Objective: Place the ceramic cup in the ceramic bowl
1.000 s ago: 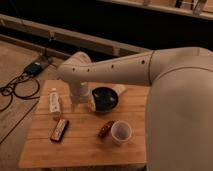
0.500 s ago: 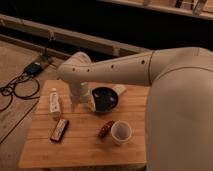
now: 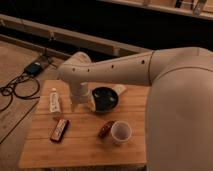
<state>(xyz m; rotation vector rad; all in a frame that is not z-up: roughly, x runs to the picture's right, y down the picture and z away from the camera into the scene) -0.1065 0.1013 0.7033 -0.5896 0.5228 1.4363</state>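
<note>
The white ceramic cup stands upright on the wooden table, at the front right. The dark glossy ceramic bowl sits behind it, near the table's back middle, and nothing shows inside it. My gripper hangs down from the white arm just left of the bowl, well above the table. It is well apart from the cup. It holds nothing that I can see.
A white tube-like bottle with a label lies at the table's left. A dark red snack packet lies in front of it. A reddish-brown item lies touching the cup's left side. A pale object sits behind the bowl. Cables lie on the floor at left.
</note>
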